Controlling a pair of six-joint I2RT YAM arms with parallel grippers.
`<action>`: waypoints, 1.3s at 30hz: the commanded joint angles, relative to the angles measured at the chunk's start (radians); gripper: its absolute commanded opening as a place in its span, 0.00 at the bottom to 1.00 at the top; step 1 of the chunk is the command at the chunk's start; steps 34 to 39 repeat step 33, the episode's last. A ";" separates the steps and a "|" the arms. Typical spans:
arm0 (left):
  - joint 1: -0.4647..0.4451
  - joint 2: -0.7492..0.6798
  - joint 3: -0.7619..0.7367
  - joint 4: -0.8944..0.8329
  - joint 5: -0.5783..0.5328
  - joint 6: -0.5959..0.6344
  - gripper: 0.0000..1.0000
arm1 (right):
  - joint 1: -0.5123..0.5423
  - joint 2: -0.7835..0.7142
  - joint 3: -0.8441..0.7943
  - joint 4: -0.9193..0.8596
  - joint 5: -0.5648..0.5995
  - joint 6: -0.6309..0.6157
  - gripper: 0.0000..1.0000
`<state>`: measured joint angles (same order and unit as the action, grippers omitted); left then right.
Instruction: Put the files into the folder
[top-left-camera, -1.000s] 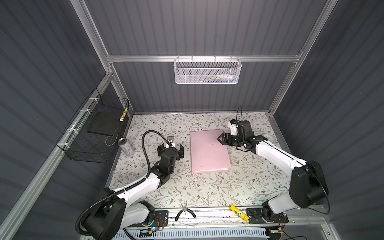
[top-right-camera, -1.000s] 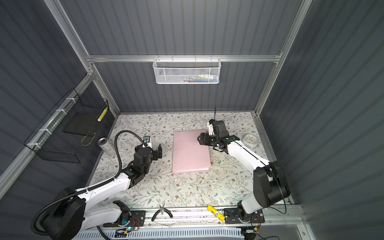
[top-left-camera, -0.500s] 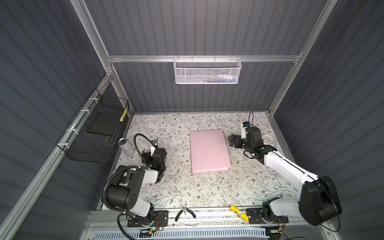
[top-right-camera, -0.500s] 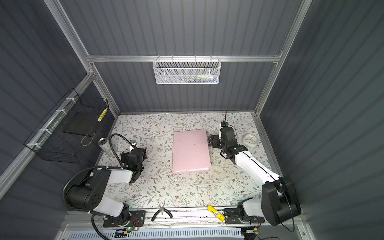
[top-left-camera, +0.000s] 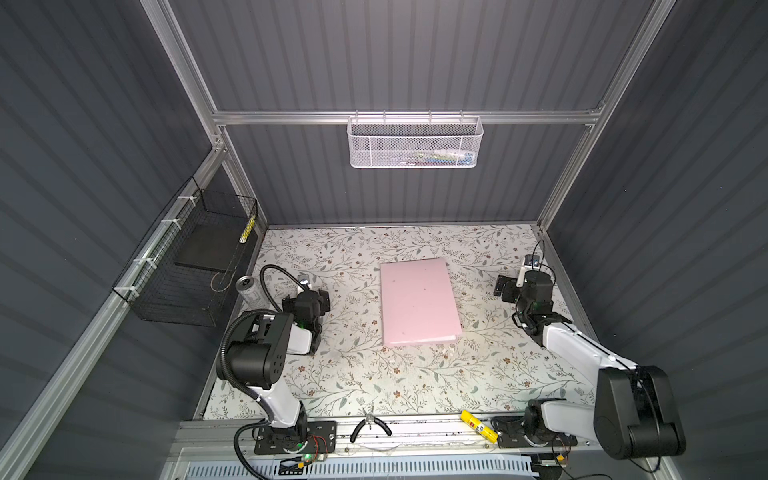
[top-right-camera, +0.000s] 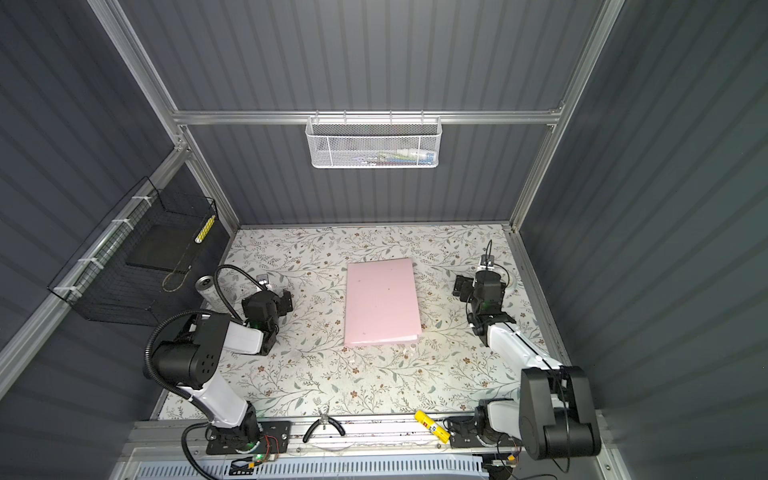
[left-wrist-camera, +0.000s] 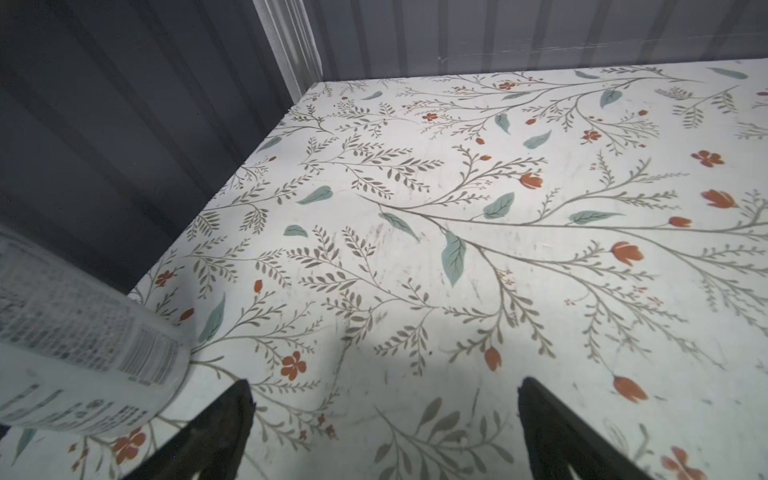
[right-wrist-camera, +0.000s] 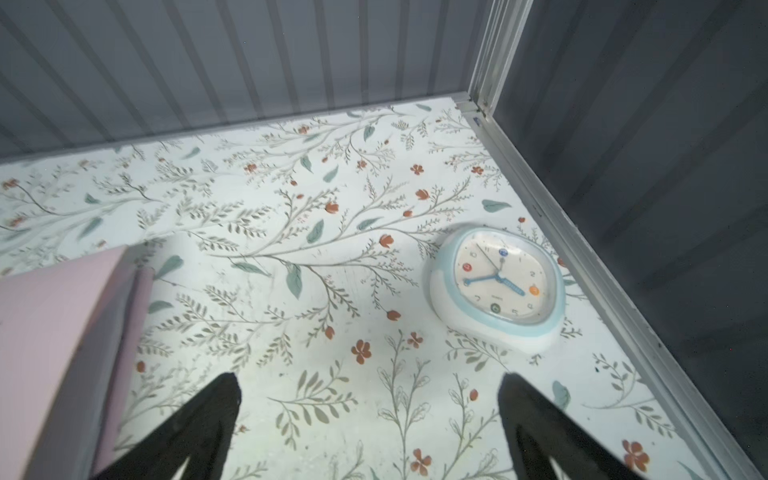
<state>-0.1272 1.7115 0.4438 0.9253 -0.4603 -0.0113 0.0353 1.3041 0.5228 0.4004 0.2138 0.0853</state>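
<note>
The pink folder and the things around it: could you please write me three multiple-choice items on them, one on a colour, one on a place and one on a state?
1. What colour is the folder?
A. yellow
B. green
C. pale pink

2. Where does the clock lie?
A. on the table, near its right edge
B. on the folder
C. at the front edge

3. How do the left tool and the right tool stand?
A. both shut on the folder
B. both open, holding nothing
C. one open, one shut

Answers:
1. C: its cover shows pale pink in both top views.
2. A: the right wrist view shows it lying flat beside the edge rail.
3. B: each wrist view shows jaws wide apart over bare table.
</note>
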 joint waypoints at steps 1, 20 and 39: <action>0.009 0.004 0.009 0.024 0.025 -0.020 1.00 | -0.036 0.076 -0.107 0.345 -0.031 -0.051 0.99; 0.009 0.005 0.009 0.023 0.023 -0.018 1.00 | -0.086 0.154 -0.205 0.588 -0.157 -0.026 0.99; 0.011 0.008 0.019 0.007 0.030 -0.021 1.00 | -0.086 0.155 -0.204 0.586 -0.158 -0.026 0.99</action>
